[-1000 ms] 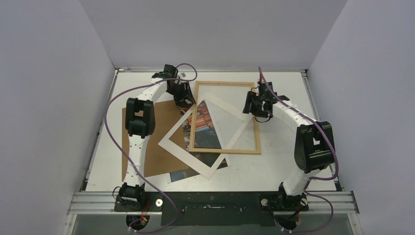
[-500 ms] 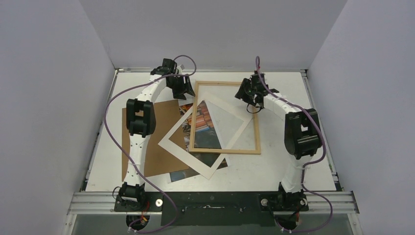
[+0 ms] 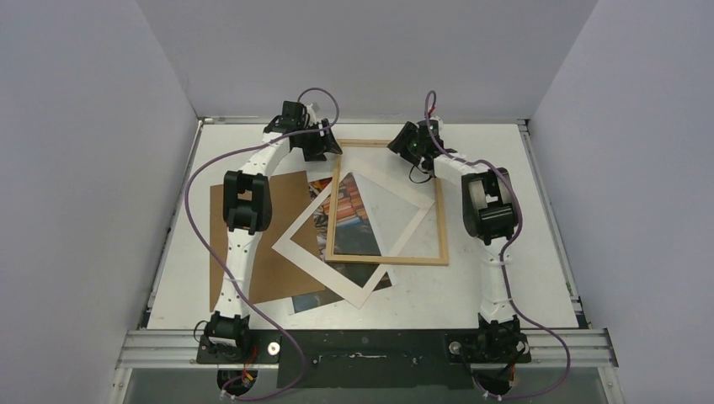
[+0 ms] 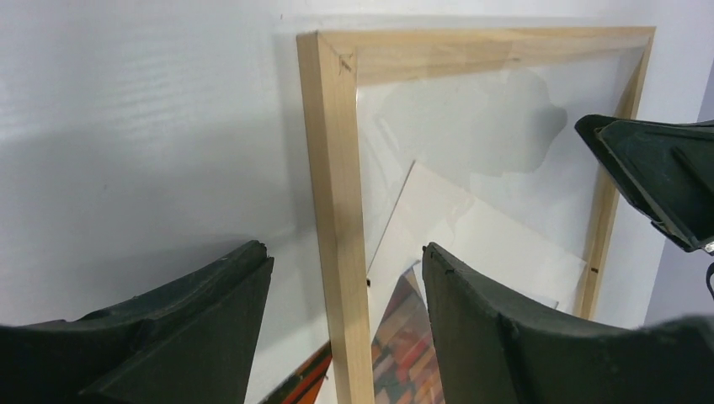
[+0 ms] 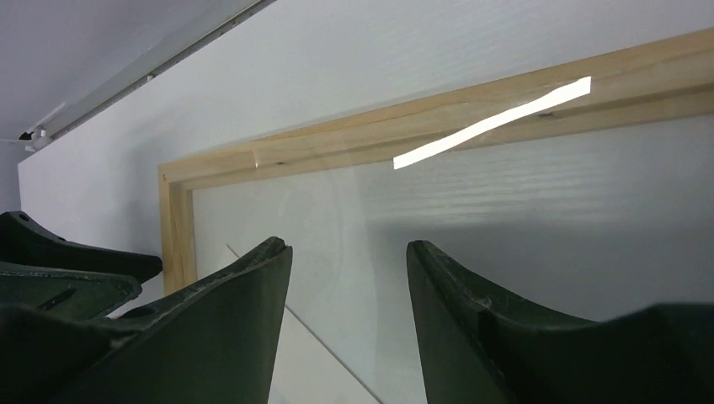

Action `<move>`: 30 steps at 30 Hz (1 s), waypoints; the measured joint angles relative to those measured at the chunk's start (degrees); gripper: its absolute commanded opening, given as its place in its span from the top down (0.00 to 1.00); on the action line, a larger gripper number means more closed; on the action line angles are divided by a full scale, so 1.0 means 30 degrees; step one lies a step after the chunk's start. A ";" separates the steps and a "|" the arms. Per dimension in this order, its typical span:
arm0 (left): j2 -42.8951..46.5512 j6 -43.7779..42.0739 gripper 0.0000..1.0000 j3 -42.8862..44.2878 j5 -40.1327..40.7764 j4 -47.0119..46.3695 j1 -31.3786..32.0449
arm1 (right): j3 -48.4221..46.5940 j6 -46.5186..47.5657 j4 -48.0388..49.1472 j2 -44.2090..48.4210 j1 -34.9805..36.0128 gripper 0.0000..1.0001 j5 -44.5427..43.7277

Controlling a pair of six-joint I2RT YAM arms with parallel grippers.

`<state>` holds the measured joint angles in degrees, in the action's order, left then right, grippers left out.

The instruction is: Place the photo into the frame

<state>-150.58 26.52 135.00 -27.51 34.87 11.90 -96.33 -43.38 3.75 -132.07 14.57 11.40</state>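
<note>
The light-wood frame [image 3: 387, 259] lies flat mid-table, its glass over part of the photo [image 3: 349, 210], whose colourful books show through. My left gripper [image 3: 324, 150] is at the frame's far left corner. In the left wrist view it [image 4: 343, 250] is open, one finger on each side of the frame's left rail [image 4: 333, 168], with the photo [image 4: 396, 353] just beyond. My right gripper [image 3: 406, 145] hovers at the frame's far rail [image 5: 337, 143]. It [image 5: 349, 245] is open over the glass and holds nothing.
A white mat [image 3: 307, 252] lies tilted under the frame and over the photo. A brown backing board [image 3: 274, 269] lies to the left beneath them. The back wall stands just behind both grippers.
My right gripper swung from the frame's right rail up to its far rail. My left gripper shifted to the far left corner and opened wider. The frame, mat and photo stayed put.
</note>
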 measured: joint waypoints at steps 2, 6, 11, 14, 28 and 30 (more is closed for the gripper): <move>-0.0270 0.0226 0.38 0.0255 0.0000 -0.0634 0.0015 | -0.0415 -0.0044 0.0204 -0.0452 0.0058 0.47 0.0080; -0.0714 0.0444 0.42 0.0758 0.0015 -0.1086 0.0087 | -0.0874 -0.0058 0.0430 -0.1078 0.0182 0.47 0.0233; -0.0816 0.0459 0.46 0.0780 0.0087 -0.1297 0.0182 | -0.0911 0.0197 0.0495 -0.1188 0.0182 0.48 0.0284; -0.0889 0.0466 0.46 0.0860 0.0087 -0.1319 0.0197 | -0.0984 0.0525 0.0146 -0.1188 0.0204 0.48 0.0036; -0.0998 0.0109 0.43 0.1647 0.0452 0.0138 0.0248 | -0.2827 0.2878 -0.4350 -0.0831 0.0328 0.39 -0.1115; -0.0940 -0.0022 0.41 0.1661 0.0452 0.0379 0.0233 | -0.2798 0.3031 -0.4889 -0.0466 0.0146 0.37 -0.0991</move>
<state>-153.40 26.46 139.98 -26.15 36.01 12.60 -104.73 -34.28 -10.92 -133.47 15.00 8.43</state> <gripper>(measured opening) 0.565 0.602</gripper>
